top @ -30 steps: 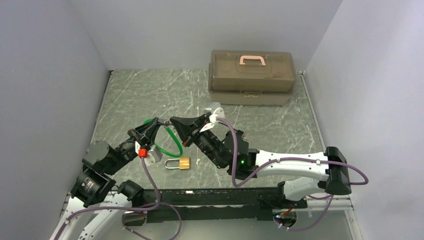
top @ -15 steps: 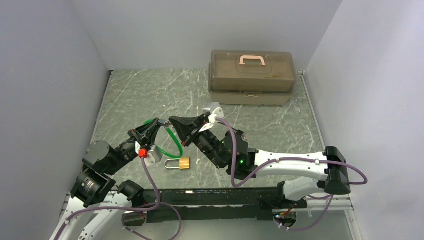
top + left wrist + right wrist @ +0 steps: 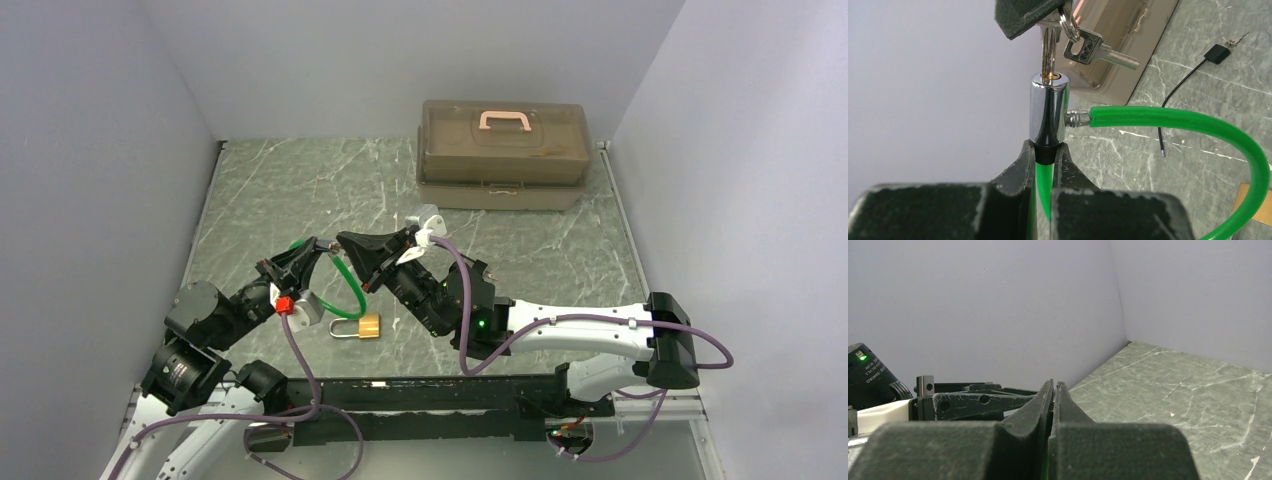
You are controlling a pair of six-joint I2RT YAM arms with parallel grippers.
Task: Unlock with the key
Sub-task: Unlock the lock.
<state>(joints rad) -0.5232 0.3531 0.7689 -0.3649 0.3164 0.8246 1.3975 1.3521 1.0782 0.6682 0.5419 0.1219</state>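
In the left wrist view a thin silver key (image 3: 1049, 50) stands in the top of the chrome lock cylinder (image 3: 1048, 107) of a green cable lock (image 3: 1178, 120). A like key (image 3: 1093, 47) hangs from the same ring. My left gripper (image 3: 1047, 150) is shut on the black collar just under the cylinder. My right gripper (image 3: 1054, 385) is shut, and its dark fingers (image 3: 1023, 15) pinch the key's head from above. In the top view the left gripper (image 3: 316, 245) and the right gripper (image 3: 345, 241) meet tip to tip above the green cable (image 3: 345, 290).
A brass padlock (image 3: 358, 326) with a silver shackle lies on the marble table (image 3: 260, 190) below the cable loop. A brown toolbox (image 3: 503, 153) stands at the back right. A small black cable lock lies beyond the cable.
Almost nothing. The right arm has edged very slightly to the left; both grippers keep their hold.
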